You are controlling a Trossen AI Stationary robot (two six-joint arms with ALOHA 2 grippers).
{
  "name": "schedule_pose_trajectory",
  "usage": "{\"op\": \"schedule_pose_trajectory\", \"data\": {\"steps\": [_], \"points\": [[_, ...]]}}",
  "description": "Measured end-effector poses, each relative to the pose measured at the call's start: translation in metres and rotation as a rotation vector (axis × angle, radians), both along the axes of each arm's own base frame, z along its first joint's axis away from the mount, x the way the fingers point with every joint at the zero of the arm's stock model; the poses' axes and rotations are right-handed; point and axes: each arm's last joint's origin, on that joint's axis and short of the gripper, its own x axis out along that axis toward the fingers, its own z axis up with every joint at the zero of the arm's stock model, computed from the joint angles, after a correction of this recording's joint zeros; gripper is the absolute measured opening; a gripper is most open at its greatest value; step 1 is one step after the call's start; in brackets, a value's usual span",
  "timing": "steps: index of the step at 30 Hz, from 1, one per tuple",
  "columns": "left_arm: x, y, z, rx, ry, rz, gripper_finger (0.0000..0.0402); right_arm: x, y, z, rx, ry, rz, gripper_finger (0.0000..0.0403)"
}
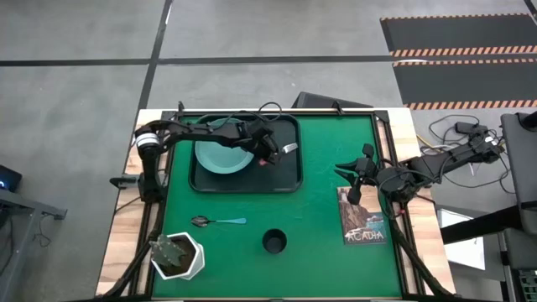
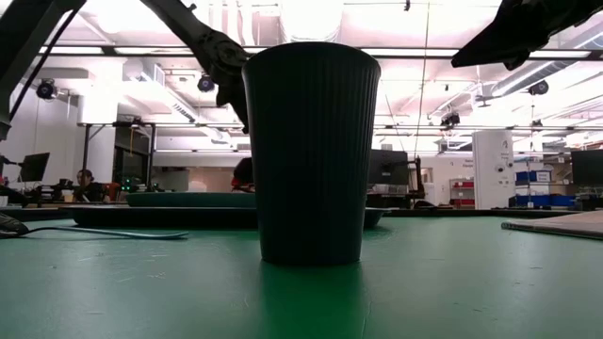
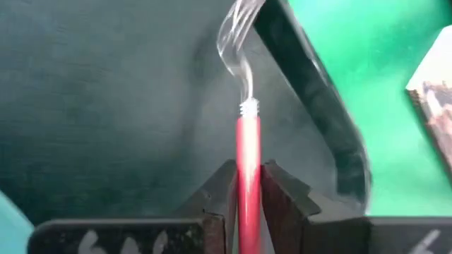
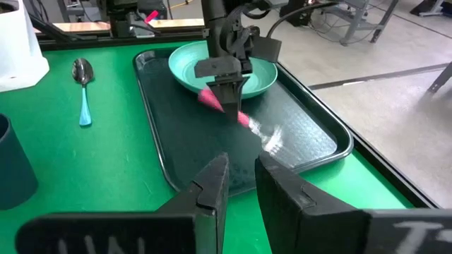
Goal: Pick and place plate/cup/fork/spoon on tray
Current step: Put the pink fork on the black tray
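My left gripper (image 1: pixel 270 153) is over the black tray (image 1: pixel 285 180), right of the teal plate (image 1: pixel 223 156) that lies in it, and is shut on the fork (image 4: pixel 244 120). The fork's tines (image 3: pixel 236 32) point toward the tray's right rim (image 3: pixel 318 99). The blue-handled spoon (image 1: pixel 216 221) lies flat on the green mat. The dark cup (image 1: pixel 274 242) stands upright near the front edge. My right gripper (image 1: pixel 356 170) is open and empty over the mat's right side, with its fingers showing in its own wrist view (image 4: pixel 240 183). My left gripper pinches the fork's pink-red handle (image 3: pixel 247 166) between its two fingers, about midway along it. The fingers (image 4: pixel 227 88) come from above and point down, lying across the handle. The fork slants down toward its tines (image 4: pixel 272 137), low over the tray floor; whether they touch it I cannot tell.
A white hexagonal plant pot (image 1: pixel 178 256) stands at the front left corner. A book (image 1: pixel 362 216) lies on the mat's right side, below my right gripper. In the low view the cup (image 2: pixel 311 151) fills the middle, with the tray (image 2: pixel 188 215) and plate (image 2: pixel 193 199) behind.
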Motion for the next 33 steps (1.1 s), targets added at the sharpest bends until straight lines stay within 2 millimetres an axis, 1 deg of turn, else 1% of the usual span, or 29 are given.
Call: {"op": "schedule_pose_trajectory", "data": {"steps": [8, 13, 19, 23, 30, 33], "points": [[0.0016, 0.0009, -0.002, 0.011, -0.011, 0.007, 0.0048, 0.0, 0.0, 0.0, -0.001, 0.001, 0.0, 0.0059], [0.0016, 0.0006, -0.0022, -0.018, -0.013, 0.042, 0.0048, -0.0007, -0.0003, -0.0013, 0.0, 0.014, -0.003, 0.0059], [0.0007, -0.0004, -0.003, -0.025, 0.002, 0.042, 0.0053, -0.0008, -0.0003, -0.0013, 0.01, 0.01, -0.007, 0.0059], [0.0008, -0.0005, -0.003, -0.022, 0.001, 0.039, 0.0072, -0.0008, -0.0003, -0.0015, 0.01, 0.011, -0.007, 0.0059], [0.0009, -0.0007, -0.0029, -0.022, 0.001, 0.038, 0.0123, -0.0008, -0.0002, -0.0013, 0.01, 0.011, -0.006, 0.0059], [0.0006, -0.0009, 0.0011, -0.022, -0.01, 0.035, 0.0135, -0.0008, -0.0002, -0.0013, 0.01, 0.011, -0.006, 0.0059]]}}
